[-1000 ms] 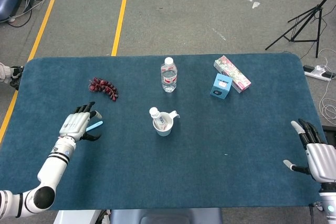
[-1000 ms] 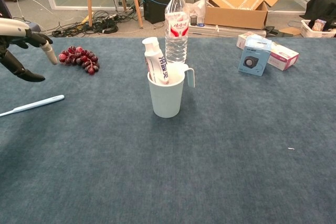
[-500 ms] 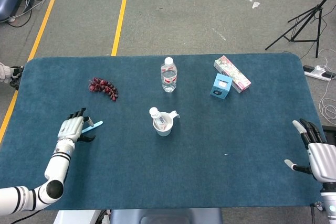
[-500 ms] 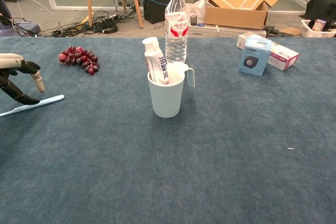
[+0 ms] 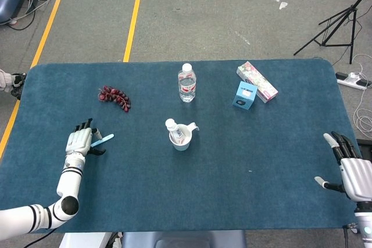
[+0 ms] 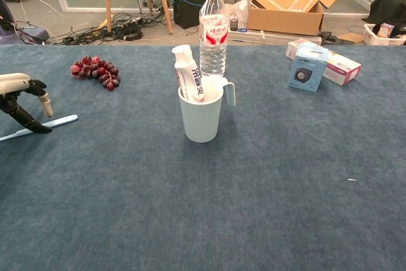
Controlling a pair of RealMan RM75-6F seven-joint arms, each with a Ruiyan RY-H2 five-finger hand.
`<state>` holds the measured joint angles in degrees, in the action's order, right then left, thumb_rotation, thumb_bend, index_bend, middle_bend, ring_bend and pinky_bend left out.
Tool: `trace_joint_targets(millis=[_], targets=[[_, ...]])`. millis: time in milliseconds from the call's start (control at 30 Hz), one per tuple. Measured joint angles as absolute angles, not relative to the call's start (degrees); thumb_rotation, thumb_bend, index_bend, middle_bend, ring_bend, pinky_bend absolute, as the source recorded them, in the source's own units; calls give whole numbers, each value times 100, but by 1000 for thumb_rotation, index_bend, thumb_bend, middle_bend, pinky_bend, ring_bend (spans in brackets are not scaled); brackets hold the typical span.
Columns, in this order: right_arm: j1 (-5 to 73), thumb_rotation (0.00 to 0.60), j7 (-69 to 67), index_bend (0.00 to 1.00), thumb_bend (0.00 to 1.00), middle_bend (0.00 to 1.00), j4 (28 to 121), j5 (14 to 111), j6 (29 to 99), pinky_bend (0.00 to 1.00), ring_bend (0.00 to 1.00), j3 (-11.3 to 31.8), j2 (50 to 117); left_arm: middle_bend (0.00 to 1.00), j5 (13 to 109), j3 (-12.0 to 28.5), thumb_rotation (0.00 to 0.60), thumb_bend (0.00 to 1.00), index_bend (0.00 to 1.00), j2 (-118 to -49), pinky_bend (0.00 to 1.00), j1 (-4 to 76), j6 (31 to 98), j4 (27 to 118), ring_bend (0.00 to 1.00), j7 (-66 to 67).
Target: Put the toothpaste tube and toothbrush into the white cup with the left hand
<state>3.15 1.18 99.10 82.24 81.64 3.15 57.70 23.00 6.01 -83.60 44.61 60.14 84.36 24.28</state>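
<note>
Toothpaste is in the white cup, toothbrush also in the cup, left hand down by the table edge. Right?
Not quite. The toothpaste tube is in the white cup, but the toothbrush lies flat on the table, under the left hand. The chest view shows this.

- The bench (image 6: 266,220) is covered in matt blue cloth with a short, felt-like nap.
- The white cup (image 6: 201,115) looks like smooth plastic with a dull sheen.
- The toothpaste tube (image 6: 188,73) is glossy, printed plastic.
- The toothbrush (image 6: 39,127) is smooth pale-blue plastic.
- The water bottle (image 6: 214,30) is clear, shiny plastic with a paper-like label.
- The left hand (image 5: 80,142) has a smooth pale shell and dark fingers (image 6: 24,121).
- The grapes (image 6: 95,72) have glossy dark-red skins.
- The blue box (image 6: 307,68) looks like printed cardboard.
</note>
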Motion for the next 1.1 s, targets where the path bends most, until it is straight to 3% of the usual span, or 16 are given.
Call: trace_joint_targets(millis=[1100], targets=[[307, 600, 108, 93, 0, 70, 9924, 8228, 8190, 423, 0, 314, 5759, 0, 2032, 1157, 600, 182, 462, -8983, 0, 4268, 5790, 7534, 0, 3034]])
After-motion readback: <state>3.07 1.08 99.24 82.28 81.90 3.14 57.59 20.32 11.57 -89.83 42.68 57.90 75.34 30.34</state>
